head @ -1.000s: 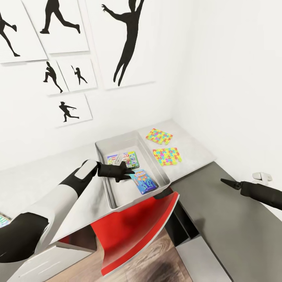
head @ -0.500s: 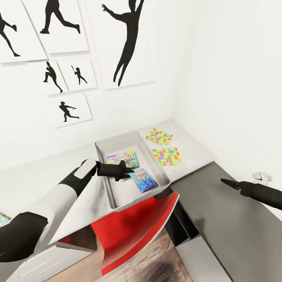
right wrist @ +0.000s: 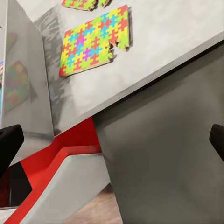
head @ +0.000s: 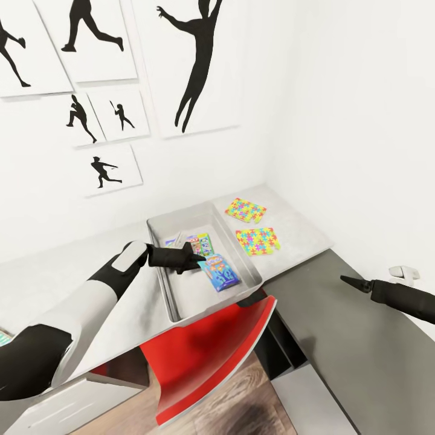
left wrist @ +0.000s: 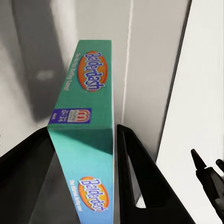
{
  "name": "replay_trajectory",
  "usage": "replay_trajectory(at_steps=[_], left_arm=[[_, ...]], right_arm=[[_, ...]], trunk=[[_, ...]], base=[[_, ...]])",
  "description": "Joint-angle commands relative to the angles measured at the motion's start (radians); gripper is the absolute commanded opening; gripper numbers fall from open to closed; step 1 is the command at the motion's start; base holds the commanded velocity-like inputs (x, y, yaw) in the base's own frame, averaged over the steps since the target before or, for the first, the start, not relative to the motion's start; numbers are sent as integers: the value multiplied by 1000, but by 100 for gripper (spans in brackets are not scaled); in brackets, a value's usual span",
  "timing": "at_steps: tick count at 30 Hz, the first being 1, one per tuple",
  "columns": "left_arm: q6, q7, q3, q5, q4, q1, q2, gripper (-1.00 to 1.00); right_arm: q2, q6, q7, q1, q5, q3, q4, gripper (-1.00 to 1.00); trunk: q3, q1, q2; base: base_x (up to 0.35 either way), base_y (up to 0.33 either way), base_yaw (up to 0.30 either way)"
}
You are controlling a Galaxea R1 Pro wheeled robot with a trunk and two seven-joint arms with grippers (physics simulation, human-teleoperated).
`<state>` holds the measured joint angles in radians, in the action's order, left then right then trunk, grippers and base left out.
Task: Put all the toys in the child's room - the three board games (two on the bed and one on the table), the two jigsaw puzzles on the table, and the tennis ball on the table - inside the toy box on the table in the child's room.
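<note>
Over the toy box (head: 158, 225) on the pale tabletop (head: 302, 232), my left claw (head: 194, 258) is clenched on the blue board game (head: 219, 272), which hangs tilted just above the box floor. In the left wrist view the game's teal edge, lettered "Balderdash" (left wrist: 88, 107), sits between the two black fingers (left wrist: 135, 168), pressed by both. A second board game (head: 199, 243) lies flat in the box behind my claw, partly hidden by it. The two jigsaw puzzles rest on the tabletop just beside the box: one (head: 245, 210) nearer the wall, the other (head: 258, 241) nearer me. My right claw (head: 353, 281) hovers over the lower dark cabinet (head: 338, 344), well apart from the puzzles; its fingers sit wide apart at the edges of the right wrist view, grasping nothing.
</note>
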<state>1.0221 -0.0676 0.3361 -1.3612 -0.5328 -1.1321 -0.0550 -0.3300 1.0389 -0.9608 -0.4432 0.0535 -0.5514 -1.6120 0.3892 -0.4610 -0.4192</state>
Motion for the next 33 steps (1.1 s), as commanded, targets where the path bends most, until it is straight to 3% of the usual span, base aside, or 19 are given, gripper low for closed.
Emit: replay_trajectory(at_steps=[1, 33], left_arm=[[-1, -7, 6, 5, 0, -1, -1, -100], [-1, -8, 9, 5, -27, -12, -3, -100]], right_arm=[[0, 8, 1, -1, 5, -1, 0, 100], [0, 8, 1, 0, 6, -1, 0, 100]], trunk=[[2, -1, -2], [45, -1, -2]], base=[[0, 0, 0], [0, 0, 0]])
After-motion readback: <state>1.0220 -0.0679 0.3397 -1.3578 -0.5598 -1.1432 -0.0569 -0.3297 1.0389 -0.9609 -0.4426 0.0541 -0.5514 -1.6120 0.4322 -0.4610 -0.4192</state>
